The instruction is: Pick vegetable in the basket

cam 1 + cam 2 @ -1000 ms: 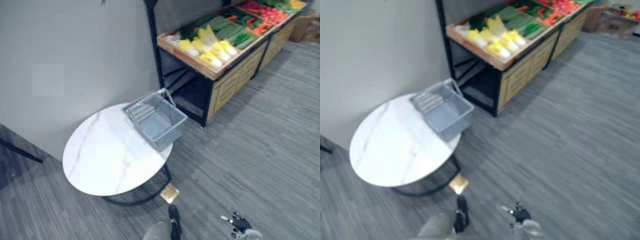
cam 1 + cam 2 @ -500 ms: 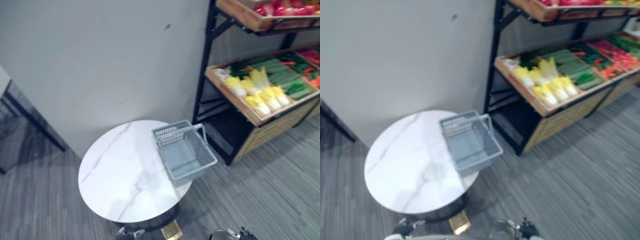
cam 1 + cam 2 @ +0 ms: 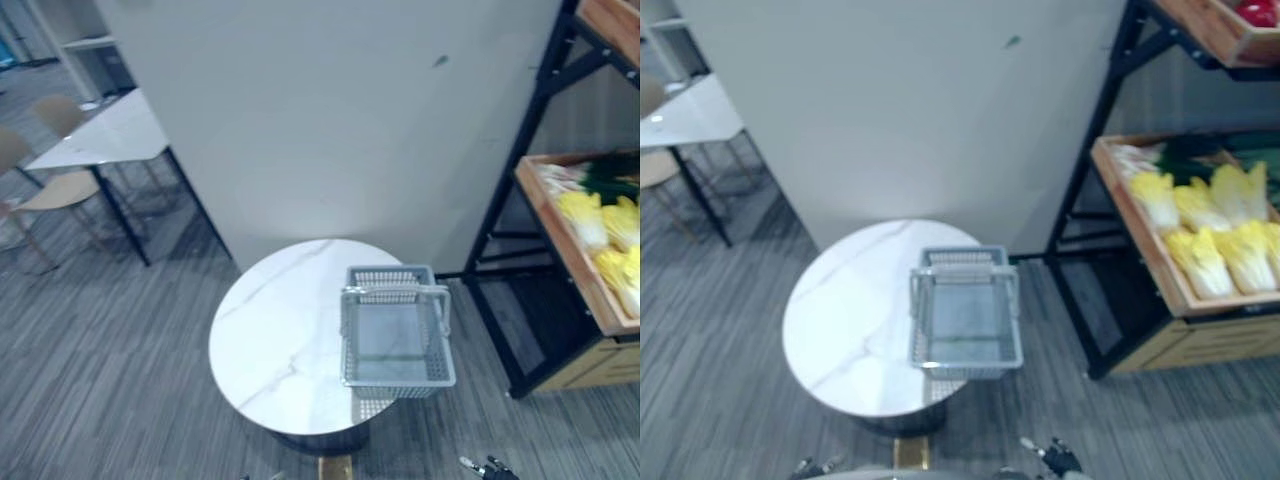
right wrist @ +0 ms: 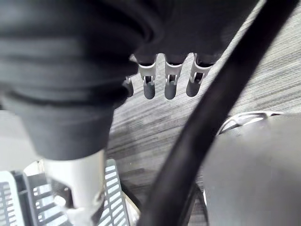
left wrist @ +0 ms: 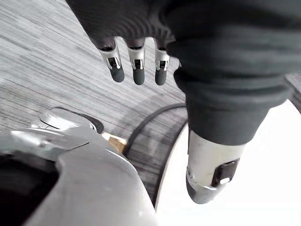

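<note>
**A:** Where are the vegetables you need?

**B:** The pale yellow-and-white leafy cabbages lie in a row in the wooden shelf tray, ahead and to your right. None is in the grey plastic mesh basket, which looks empty. It sits straight ahead on the round white marble table, overhanging the near right edge.

**A:** Which hand do you send?

**B:** I'd judge the right hand. It hangs low on the shelf's side, well apart from the cabbages, its fingers straight, spread and holding nothing. The left hand hangs the same way, bare, beside the table's edge.

**A:** How do you approach?

**B:** Each cabbage's long axis runs from the tray's front towards its back. You'd likely close across that axis, reaching up and to the right.
</note>
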